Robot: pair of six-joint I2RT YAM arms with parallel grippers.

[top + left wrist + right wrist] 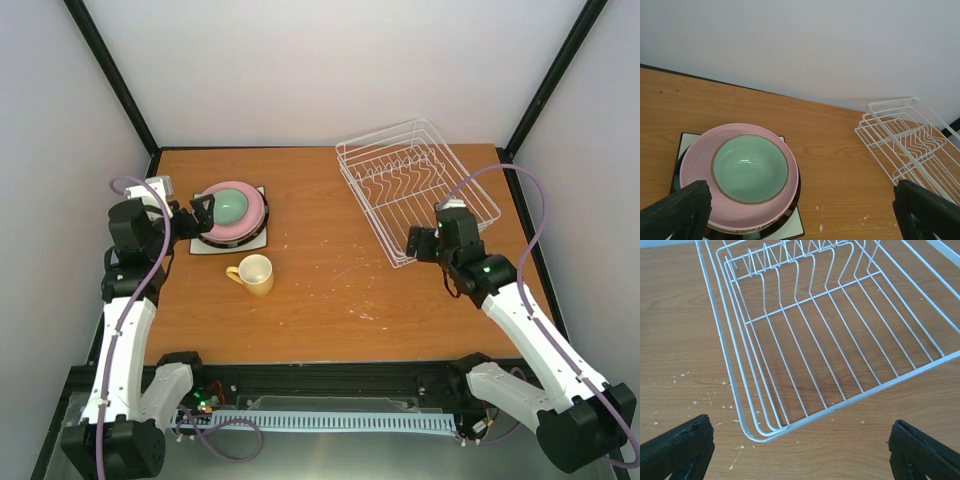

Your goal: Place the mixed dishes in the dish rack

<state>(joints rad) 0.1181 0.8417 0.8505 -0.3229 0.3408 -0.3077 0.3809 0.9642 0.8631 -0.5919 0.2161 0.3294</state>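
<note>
Left wrist: white square plate (791,226) largely covered.

Qty on counter (330,290): 3 plates visible, i.e. 1 pink round plate (695,165), 1 dark-rimmed plate (782,224), 1 white square plate (794,231). Also 1 mint-green bowl (750,168), 1 yellow mug (256,273), 1 white wire dish rack (417,185). Robot arms: 2, i.e. left arm (125,330) + right arm (530,320).

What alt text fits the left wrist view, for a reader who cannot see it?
A mint-green bowl sits in a pink round plate, stacked over a dark-rimmed plate and a white square plate on a brown wooden table. An empty white wire dish rack stands to the right; the left gripper hangs open.
</note>
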